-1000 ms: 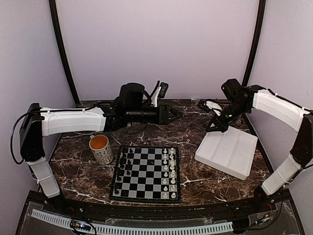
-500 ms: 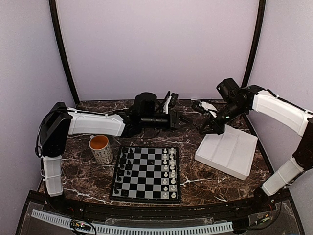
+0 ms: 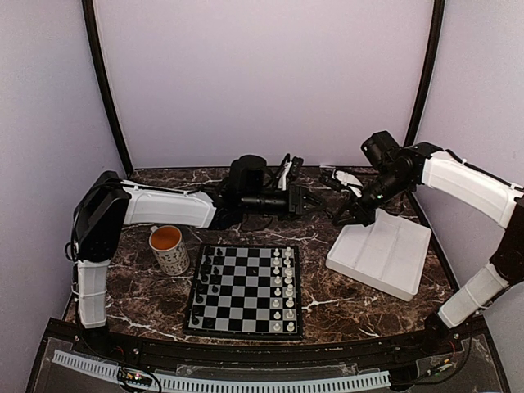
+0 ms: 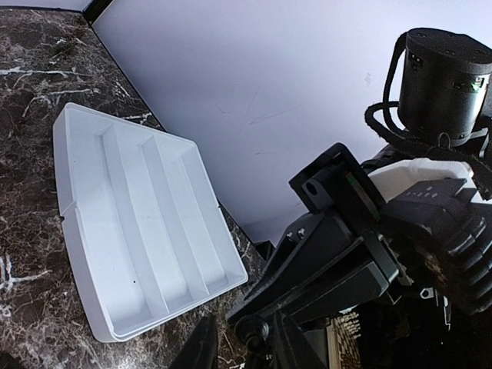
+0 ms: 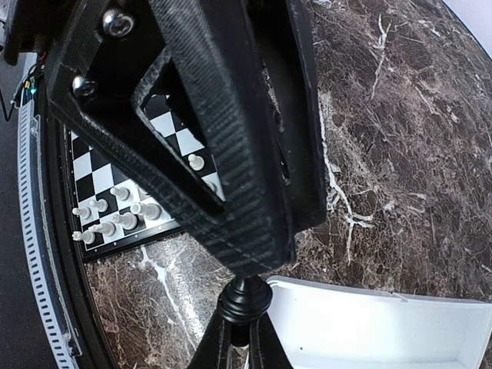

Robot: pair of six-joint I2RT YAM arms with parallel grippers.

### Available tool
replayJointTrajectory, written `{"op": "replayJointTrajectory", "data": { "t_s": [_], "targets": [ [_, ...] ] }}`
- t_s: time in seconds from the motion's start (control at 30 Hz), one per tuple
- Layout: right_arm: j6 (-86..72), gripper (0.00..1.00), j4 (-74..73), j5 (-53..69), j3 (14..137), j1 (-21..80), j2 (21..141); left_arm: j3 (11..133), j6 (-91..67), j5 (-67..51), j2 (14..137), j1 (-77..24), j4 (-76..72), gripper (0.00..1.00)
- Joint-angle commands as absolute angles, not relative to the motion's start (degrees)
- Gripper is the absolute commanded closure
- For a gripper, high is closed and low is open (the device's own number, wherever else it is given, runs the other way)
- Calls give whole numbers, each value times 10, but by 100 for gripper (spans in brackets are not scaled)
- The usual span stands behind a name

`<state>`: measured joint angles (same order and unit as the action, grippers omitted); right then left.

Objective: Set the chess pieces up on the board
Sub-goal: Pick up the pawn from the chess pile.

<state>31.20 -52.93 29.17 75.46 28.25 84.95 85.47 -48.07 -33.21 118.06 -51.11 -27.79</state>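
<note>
Black chess piece (image 5: pixel 246 296) pinched in closed right end effector (image 5: pixel 244 323), left end effector (image 4: pixel 247 350) part-open close by, both held just left of white tray (image 3: pixel 381 254).

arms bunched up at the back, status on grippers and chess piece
Right gripper shut on black chess piece. Left gripper flanks it, grip unclear. Mug beside board, clear of both grippers.
</note>
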Motion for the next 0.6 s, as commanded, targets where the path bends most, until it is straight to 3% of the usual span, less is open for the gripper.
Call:
{"op": "replayJointTrajectory", "data": {
  "t_s": [0.0, 0.23, 0.57],
  "targets": [
    [312, 94, -528, 297, 757, 287, 859, 869, -484, -346, 1176, -516, -295, 73],
    [309, 94, -528, 300, 763, 287, 863, 871, -481, -345, 1176, -516, -283, 79],
    [304, 94, -532, 310, 776, 287, 872, 876, -471, -341, 1177, -518, -263, 77]
  ]
}}
